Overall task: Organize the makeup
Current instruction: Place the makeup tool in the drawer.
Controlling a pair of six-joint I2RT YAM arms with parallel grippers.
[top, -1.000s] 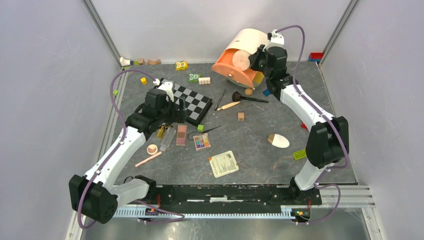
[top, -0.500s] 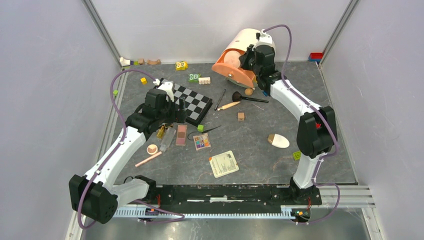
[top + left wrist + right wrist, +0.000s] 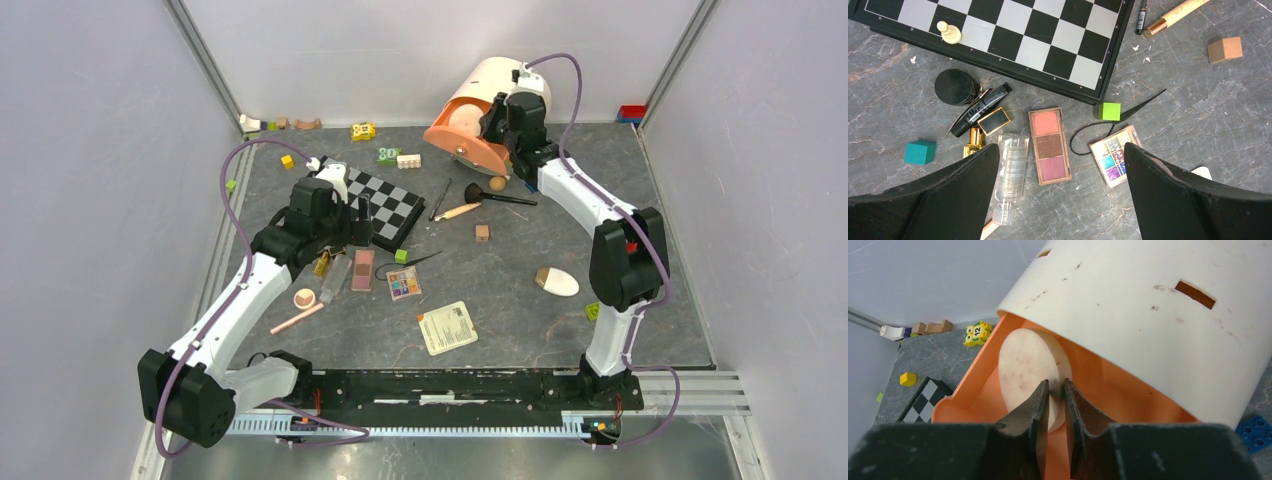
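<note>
The right jaws stand a little apart with a narrow gap between them, at the near rim of a round peach disc (image 3: pixel 1023 365). The disc stands on edge inside an orange case (image 3: pixel 968 400) under a white lid (image 3: pixel 1158 325), at the far side of the surface (image 3: pixel 520 330). The left jaws gape wide and hold nothing, above the pink palette (image 3: pixel 1049 145). The clear tube (image 3: pixel 1010 175) lies just left of it and the multicolour palette (image 3: pixel 1113 155) to its right, all close beside the chessboard (image 3: pixel 1013 35). The white egg-shaped sponge (image 3: pixel 557 281) lies well apart from them, near the right arm.
</note>
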